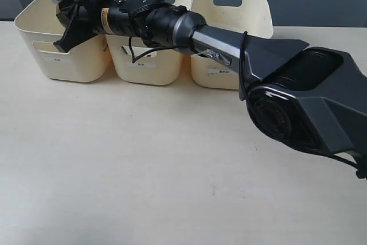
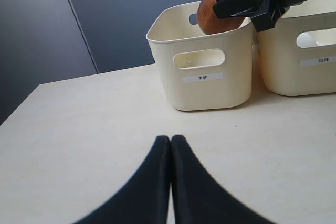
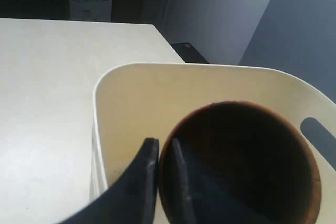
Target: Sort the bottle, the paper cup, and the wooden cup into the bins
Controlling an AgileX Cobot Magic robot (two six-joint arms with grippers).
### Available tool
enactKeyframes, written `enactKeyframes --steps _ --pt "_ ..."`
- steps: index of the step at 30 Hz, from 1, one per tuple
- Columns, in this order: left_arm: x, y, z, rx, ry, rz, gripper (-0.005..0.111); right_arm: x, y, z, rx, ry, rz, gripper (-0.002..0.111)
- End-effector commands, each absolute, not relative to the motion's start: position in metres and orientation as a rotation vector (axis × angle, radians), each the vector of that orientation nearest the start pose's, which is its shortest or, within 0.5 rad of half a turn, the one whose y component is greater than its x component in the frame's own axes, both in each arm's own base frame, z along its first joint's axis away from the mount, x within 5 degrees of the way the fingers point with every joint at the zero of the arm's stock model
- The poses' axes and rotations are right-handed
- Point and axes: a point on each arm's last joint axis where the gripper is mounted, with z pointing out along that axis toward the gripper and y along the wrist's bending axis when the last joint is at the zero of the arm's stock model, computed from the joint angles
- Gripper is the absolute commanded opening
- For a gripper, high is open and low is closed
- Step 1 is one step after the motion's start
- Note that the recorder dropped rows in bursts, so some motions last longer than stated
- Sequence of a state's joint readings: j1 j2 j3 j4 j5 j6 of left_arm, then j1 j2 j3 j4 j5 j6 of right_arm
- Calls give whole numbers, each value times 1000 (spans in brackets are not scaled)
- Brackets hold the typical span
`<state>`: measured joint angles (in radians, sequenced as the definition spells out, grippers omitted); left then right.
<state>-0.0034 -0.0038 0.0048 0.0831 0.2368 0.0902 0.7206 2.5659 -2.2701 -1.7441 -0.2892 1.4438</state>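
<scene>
The wooden cup (image 3: 247, 156), dark brown and rounded, hangs tilted over the left bin (image 2: 205, 72). My right gripper (image 3: 164, 148) is shut on its rim, one finger inside and one outside. In the left wrist view the wooden cup (image 2: 210, 17) sits just above the bin's rim, under the right gripper (image 2: 220, 8). In the exterior view the right gripper (image 1: 60, 41) reaches across to the left bin (image 1: 63, 50) and hides the cup. My left gripper (image 2: 171, 140) is shut and empty, over the table in front of that bin. The bottle and paper cup are out of view.
The middle bin (image 1: 152, 55) and right bin (image 1: 229, 38) stand in a row with the left one at the table's back. Something white shows through the middle bin's handle cut-out (image 2: 310, 39); I cannot tell what. The right arm (image 1: 298, 101) stretches diagonally over the table.
</scene>
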Motion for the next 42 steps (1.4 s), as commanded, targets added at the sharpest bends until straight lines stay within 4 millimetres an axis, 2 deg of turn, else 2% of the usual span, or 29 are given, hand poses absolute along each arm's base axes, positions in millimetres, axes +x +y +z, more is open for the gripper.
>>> enactKeyframes --steps 1,8,17,19,22,24,36,39,42 --pt "56 1 192 133 1712 137 0 432 408 192 -1041 1526 547 -1" --pt "56 1 192 133 1712 137 0 435 408 172 -1032 1565 527 -1" --pt "56 1 192 133 1712 137 0 435 409 170 -1043 1566 534 0" --pt "56 1 192 133 1712 137 0 434 409 170 -1051 1563 544 6" --pt "56 1 192 133 1712 137 0 434 409 170 -1049 1564 541 23" --pt "56 1 192 133 1712 137 0 435 409 170 -1046 1565 537 29" --pt "56 1 192 133 1712 137 0 435 408 170 -1037 1567 526 28" --pt "56 1 192 133 1712 137 0 433 409 178 -1042 1550 535 28" --pt "56 1 192 133 1712 137 0 429 409 198 -1052 1511 564 28"
